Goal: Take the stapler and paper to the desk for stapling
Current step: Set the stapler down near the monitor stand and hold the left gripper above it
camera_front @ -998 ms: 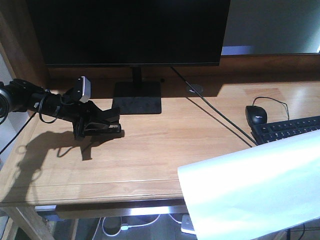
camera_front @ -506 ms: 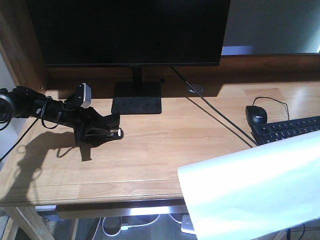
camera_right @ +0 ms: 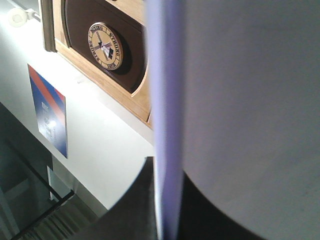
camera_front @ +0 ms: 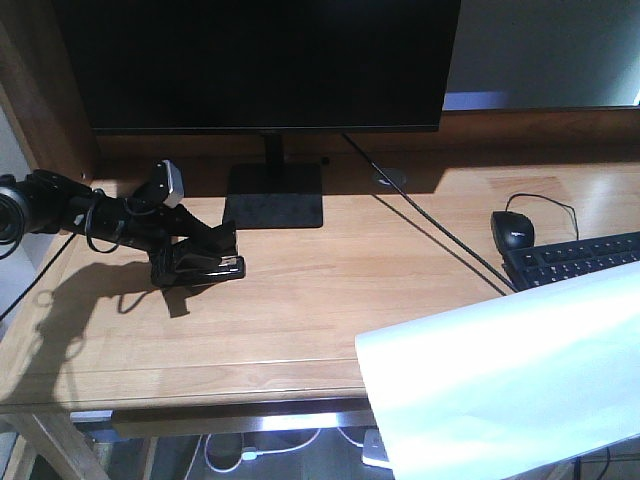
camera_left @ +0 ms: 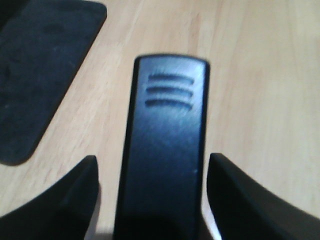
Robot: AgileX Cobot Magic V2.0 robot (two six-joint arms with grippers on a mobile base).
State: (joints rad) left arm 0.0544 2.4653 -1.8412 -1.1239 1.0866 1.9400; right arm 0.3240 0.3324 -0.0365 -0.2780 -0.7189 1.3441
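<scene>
A light-wood desk (camera_front: pixel 330 290) with visible grain runs across the front view, partly in bright light and partly in shade. A large dark monitor (camera_front: pixel 260 60) stands at the back on a flat black base (camera_front: pixel 273 208). To the right lie a black mouse (camera_front: pixel 512 229) and the end of a black keyboard (camera_front: pixel 575 258), and a dark cable (camera_front: pixel 430 235) runs diagonally across the top. The right wrist view shows a white wall with a round emblem in a wooden frame (camera_front: pixel 212 92) and a blue-and-red poster (camera_right: pixel 47 112). The left gripper (camera_left: pixel 152 160) reaches in from the left side, in front of the monitor base. Its two dark fingers (camera_left: pixel 75 200) sit close on either side of the black stapler (camera_left: pixel 167 130) and carry it just above the wood, where its shadow falls. The stapler's ridged end points away from the wrist. The paper (camera_front: pixel 500 370) hangs over the desk's front right corner, covering part of the keyboard. The right gripper (camera_right: pixel 165 210) is pinched onto its edge, a dark finger on each face of the sheet.
</scene>
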